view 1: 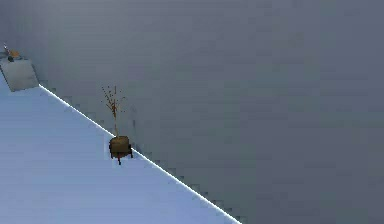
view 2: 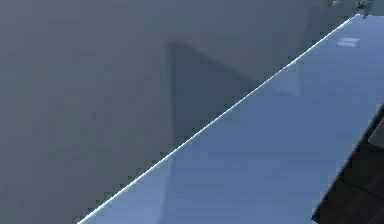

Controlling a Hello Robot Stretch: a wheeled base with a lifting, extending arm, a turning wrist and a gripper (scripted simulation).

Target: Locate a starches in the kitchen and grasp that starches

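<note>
A small potted plant (view 1: 119,143) with thin bare twigs stands on the pale floor against a grey wall (view 1: 260,90) in the forward view. At the forward view's far left a white cabinet or counter corner (view 1: 18,72) carries a small brownish object (view 1: 10,55) too small to name. No food item can be made out in either view.
The grey wall (view 2: 90,90) runs diagonally across the arm side view, with pale blue floor (view 2: 270,150) below it. A dark edge (view 2: 360,180) shows at the arm side view's bottom right. Open floor (view 1: 60,170) lies in the forward view's lower left.
</note>
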